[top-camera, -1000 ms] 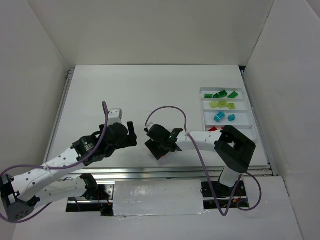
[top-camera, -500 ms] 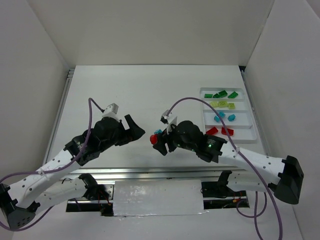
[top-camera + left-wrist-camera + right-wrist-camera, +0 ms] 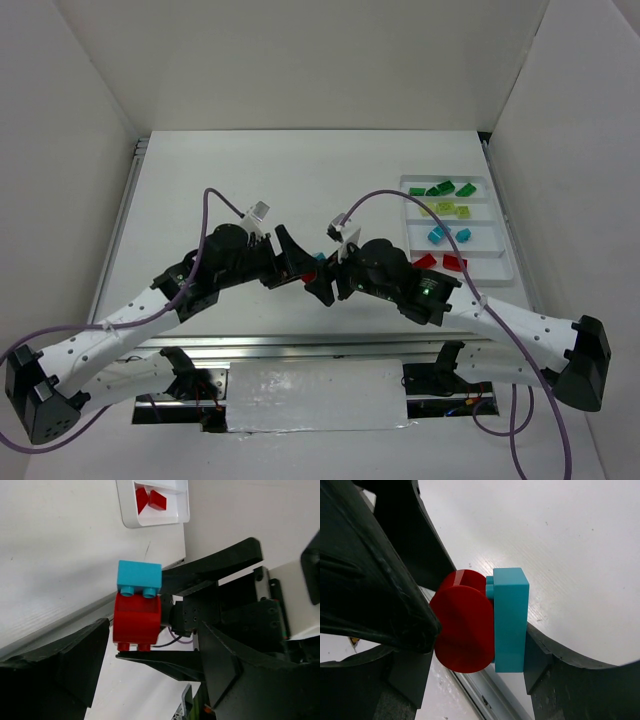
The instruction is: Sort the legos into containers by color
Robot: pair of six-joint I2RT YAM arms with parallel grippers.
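A red lego (image 3: 465,630) and a cyan lego (image 3: 510,620) are stuck together. My right gripper (image 3: 480,655) is shut on the pair and holds it above the table, one finger on the cyan face and one under the red studs. From above, the pair (image 3: 316,265) sits between both grippers near the table's front middle. My left gripper (image 3: 152,640) is open, and its fingers (image 3: 80,665) straddle the red lego (image 3: 137,622), with the cyan lego (image 3: 140,577) above it. The left finger is close to the red lego. A gap shows at the right finger.
The white tray (image 3: 496,215) lies at the right. Its containers hold dark green legos (image 3: 440,188), yellow-green legos (image 3: 445,209), cyan legos (image 3: 448,234) and red legos (image 3: 440,261). The left wrist view shows the tray corner (image 3: 150,522) with the red ones. Purple cables arch over both arms.
The right arm brought the red-and-cyan pair up. The left gripper moved right until its fingers flank the pair, and its jaws have narrowed a little.
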